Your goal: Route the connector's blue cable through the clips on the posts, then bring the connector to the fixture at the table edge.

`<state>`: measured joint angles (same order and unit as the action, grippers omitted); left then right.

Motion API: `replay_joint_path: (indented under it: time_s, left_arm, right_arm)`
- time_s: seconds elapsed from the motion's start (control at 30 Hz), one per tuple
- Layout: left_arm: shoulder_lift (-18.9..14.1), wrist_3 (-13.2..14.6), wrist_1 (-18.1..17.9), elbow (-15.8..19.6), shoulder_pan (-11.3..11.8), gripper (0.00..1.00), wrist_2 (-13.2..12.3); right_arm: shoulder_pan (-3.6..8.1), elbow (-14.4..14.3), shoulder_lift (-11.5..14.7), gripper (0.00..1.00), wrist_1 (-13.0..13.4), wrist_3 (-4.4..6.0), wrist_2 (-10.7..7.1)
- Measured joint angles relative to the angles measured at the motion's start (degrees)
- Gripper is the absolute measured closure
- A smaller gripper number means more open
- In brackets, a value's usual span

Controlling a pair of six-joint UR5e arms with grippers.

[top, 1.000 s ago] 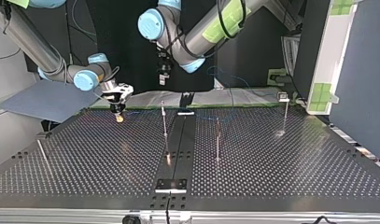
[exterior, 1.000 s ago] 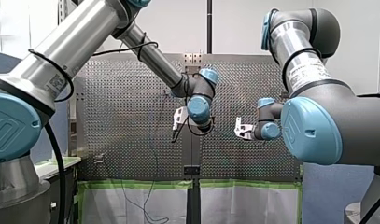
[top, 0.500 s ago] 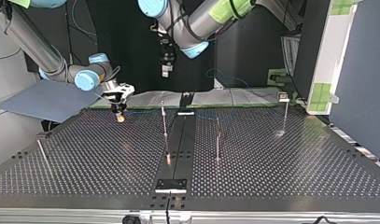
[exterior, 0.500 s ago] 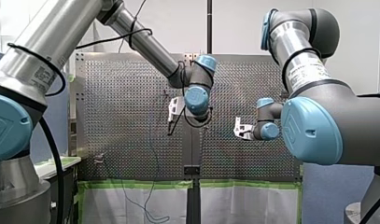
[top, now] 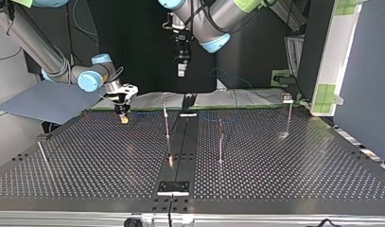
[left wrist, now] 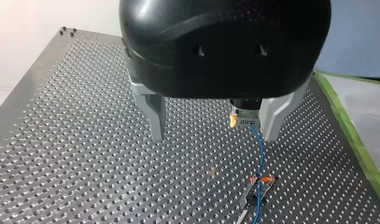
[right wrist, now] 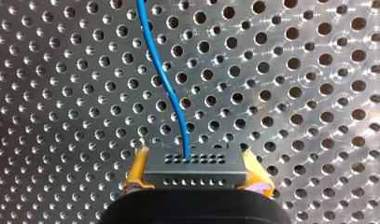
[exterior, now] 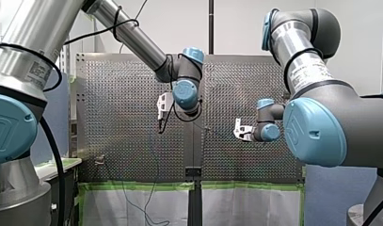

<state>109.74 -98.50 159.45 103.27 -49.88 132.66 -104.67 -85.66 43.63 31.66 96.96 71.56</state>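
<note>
Top view, left to right: right gripper (top: 123, 117) clamps the connector (right wrist: 195, 169) between yellow pads, low over the tabletop's (top: 299, 175) far edge; blue cable (right wrist: 168, 84) curves loose, likely to snag or pop from a clip if dragged fast; thin posts (top: 166, 124) stand between it and the near-edge fixture (top: 173, 187); left gripper (left wrist: 214, 138) spread wide, empty, high above

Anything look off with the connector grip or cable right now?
Nothing stands out. The connector sits square in my right end effector, the blue cable leaves it unkinked; my left end effector hangs open above the table.
</note>
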Motion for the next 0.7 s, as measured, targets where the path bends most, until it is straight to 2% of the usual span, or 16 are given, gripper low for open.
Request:
replay_joint_path:
  time_s: [0.33, 0.7]
  left_arm:
    - [-5.01, -1.43, 0.44, 5.01, 0.28, 0.0, -0.35]
    - [-10.73, -3.93, -2.35, 10.73, 0.85, 0.0, -3.73]
  right_arm:
    - [0.25, 0.01, 0.01, 1.0, -0.06, -0.23, 0.1]
    - [0.59, 0.03, 0.01, 1.0, -0.07, -0.07, 0.22]
